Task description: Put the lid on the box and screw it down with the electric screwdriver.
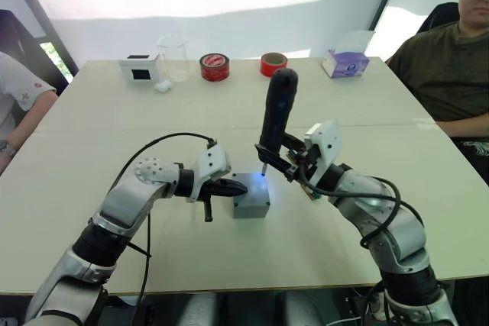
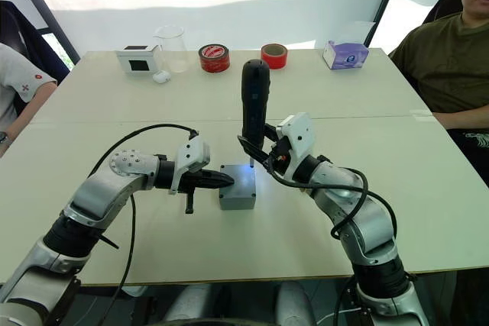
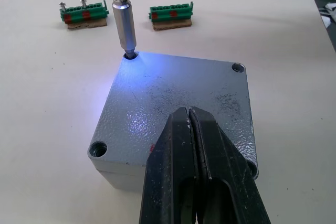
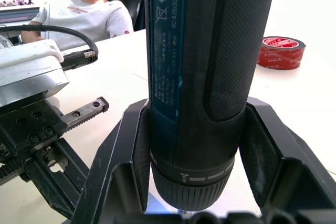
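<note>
1. The table (image 1: pixel 92 211), pale and wide, has bare surface on every side of the work; the near edge lies close below the arms. People sit at the left and right sides.
2. The right gripper (image 1: pixel 290 159) clamps the electric screwdriver (image 1: pixel 276 112), which stands nearly upright. In the right wrist view its barrel carries a crossed-bin mark and vertical digits, partly readable as "62420322".
3. The left gripper (image 1: pixel 229 187) has its fingers (image 3: pixel 202 177) pressed together with nothing between them, tips resting on the lid (image 3: pixel 178 103).
4. The box (image 1: pixel 251 205) sits mid-table between the arms, the lid seated on top, edges aligned. The bit (image 3: pixel 124 24) stands in the far corner hole, lit blue-white; three other corner holes show, one partly behind the fingers.
5. Along the far edge: a white box with a black screen (image 1: pixel 140 69), a clear jug (image 1: pixel 173 56), two red tape rolls (image 1: pixel 215 66), a tissue pack (image 1: pixel 345 63). Any print is too small to read.
6. Two green terminal blocks (image 3: pixel 84 14) lie just to the right of the box.
</note>
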Robot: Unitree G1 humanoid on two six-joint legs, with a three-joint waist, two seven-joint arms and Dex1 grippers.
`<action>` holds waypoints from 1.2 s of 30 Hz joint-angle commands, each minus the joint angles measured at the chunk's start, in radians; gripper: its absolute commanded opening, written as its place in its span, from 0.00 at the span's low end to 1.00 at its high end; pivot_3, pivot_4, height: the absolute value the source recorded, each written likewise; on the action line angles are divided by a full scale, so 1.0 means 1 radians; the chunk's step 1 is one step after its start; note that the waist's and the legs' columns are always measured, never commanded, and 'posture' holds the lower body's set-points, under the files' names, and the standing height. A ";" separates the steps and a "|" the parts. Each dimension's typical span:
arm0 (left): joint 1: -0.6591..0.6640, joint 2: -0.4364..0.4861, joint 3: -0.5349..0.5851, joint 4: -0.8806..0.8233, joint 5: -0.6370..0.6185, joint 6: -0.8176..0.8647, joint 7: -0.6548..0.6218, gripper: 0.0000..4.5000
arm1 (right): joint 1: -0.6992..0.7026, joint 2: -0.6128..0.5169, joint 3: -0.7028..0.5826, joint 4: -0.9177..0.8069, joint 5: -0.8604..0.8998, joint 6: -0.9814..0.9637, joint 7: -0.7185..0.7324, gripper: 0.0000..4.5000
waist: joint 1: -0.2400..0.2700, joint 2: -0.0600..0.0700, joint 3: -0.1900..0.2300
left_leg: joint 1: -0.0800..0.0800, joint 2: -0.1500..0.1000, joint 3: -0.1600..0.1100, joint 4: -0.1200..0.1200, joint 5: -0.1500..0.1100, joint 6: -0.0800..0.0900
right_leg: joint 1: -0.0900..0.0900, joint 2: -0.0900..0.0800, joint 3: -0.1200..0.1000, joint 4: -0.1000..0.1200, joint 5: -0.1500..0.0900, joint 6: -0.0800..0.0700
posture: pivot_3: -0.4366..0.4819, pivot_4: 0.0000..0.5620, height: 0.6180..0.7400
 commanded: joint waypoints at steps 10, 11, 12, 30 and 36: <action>0.016 0.003 -0.008 -0.018 0.007 -0.002 0.006 0.00 | 0.049 -0.023 0.118 0.160 -0.058 0.209 -0.026 0.40 | 0.001 -0.003 -0.007 | 0.001 0.000 0.000 -0.009 0.000 0.000 | 0.000 -0.001 0.000 -0.006 0.000 -0.001 | 0.48 0.27 1.00; 0.016 0.003 -0.008 -0.018 0.007 -0.002 0.006 0.00 | 0.048 -0.018 0.117 0.159 -0.051 0.214 -0.028 0.40 | 0.001 -0.002 -0.009 | 0.001 0.000 0.000 -0.010 0.000 0.000 | 0.000 -0.001 0.000 -0.008 0.000 -0.001 | 0.48 0.27 1.00; 0.018 0.003 -0.009 -0.019 0.008 -0.001 0.006 0.00 | 0.049 -0.017 0.117 0.159 -0.047 0.221 -0.028 0.40 | 0.001 -0.002 -0.011 | 0.001 0.000 0.000 -0.012 0.000 0.000 | 0.000 -0.001 0.000 -0.010 0.000 -0.001 | 0.48 0.27 1.00; -0.001 0.016 -0.023 0.032 0.050 -0.027 -0.001 0.00 | -0.049 -0.049 -0.034 0.018 0.091 0.194 0.034 0.40 | 0.003 0.006 -0.002 | -0.002 0.000 0.000 -0.015 0.000 -0.001 | -0.001 -0.002 0.000 -0.018 0.001 -0.003 | 0.48 0.27 1.00; 0.016 0.037 0.001 0.009 0.021 -0.022 -0.027 0.00 | -0.327 -0.110 -0.328 -0.062 0.470 0.422 -0.048 0.40 | 0.002 0.013 0.012 | -0.023 0.000 0.000 -0.013 0.001 -0.001 | -0.019 -0.002 -0.001 -0.014 0.003 -0.005 | 0.48 0.27 1.00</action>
